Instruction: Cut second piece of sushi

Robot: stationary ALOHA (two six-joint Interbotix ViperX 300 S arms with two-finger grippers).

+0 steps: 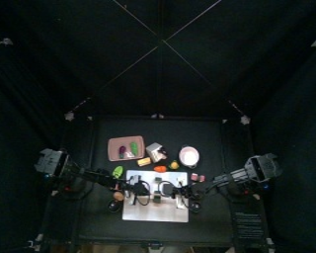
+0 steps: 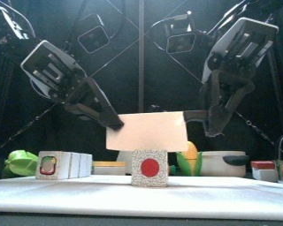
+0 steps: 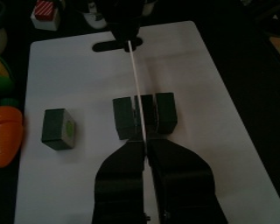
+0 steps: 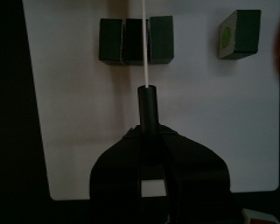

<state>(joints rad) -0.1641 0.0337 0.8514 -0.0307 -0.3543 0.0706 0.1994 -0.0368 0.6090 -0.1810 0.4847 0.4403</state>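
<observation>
front view, nearest first: a sushi piece (image 2: 150, 168) with a red centre stands on end on the white cutting board (image 2: 61, 196), a lifted white slab just behind it, toy veg beyond. left wrist view: left gripper (image 3: 147, 149) is closed on the knife blade above the sushi roll (image 3: 145, 115), blade edge-on between the jaws, not touching the roll. the knife (image 3: 134, 66) blade lies across the roll's middle; one cut piece (image 3: 62, 126) sits apart beside it. right wrist view: right gripper (image 4: 152, 144) is clamped on the knife handle (image 4: 149, 103), blade reaching out to the roll. my read: the second cut is in hand, blade seated on the roll but roll not visibly parted. next move calls for straight downward pressure with the left holding the blade steady, else the roll could skid. board rests on a small black table (image 1: 102, 225); a carrot (image 3: 3, 136) lies off the board's edge; black curtains all round.
</observation>
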